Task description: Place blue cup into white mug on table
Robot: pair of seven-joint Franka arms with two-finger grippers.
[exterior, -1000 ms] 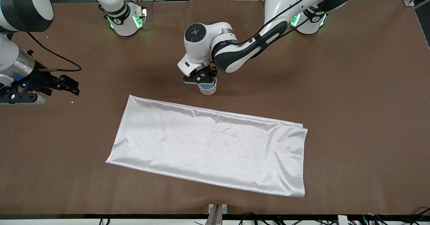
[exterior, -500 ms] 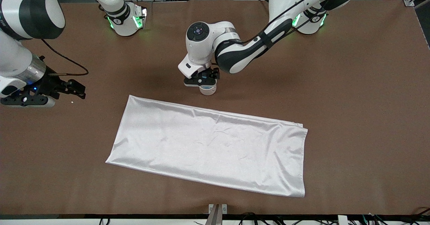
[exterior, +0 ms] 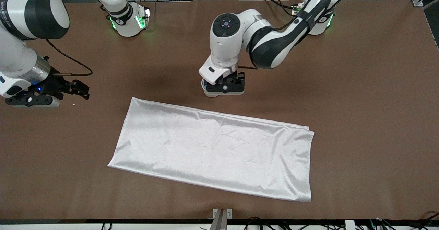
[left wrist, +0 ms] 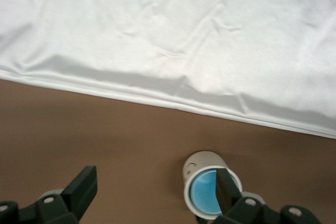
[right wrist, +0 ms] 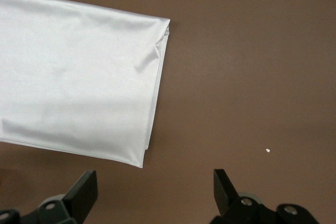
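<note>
The blue cup (left wrist: pixel 206 193) sits nested inside the white mug (left wrist: pixel 202 162) on the worktop (exterior: pixel 360 85). The left gripper (left wrist: pixel 156 188) hangs spread and empty above, its job seemingly done, while the right gripper (right wrist: pixel 155 191) waits, spread too.

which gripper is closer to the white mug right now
Left. The left gripper hangs open right over the white mug, which holds the blue cup. The right gripper waits open over bare table toward the right arm's end.

No readable text, label or number on anything in view.
</note>
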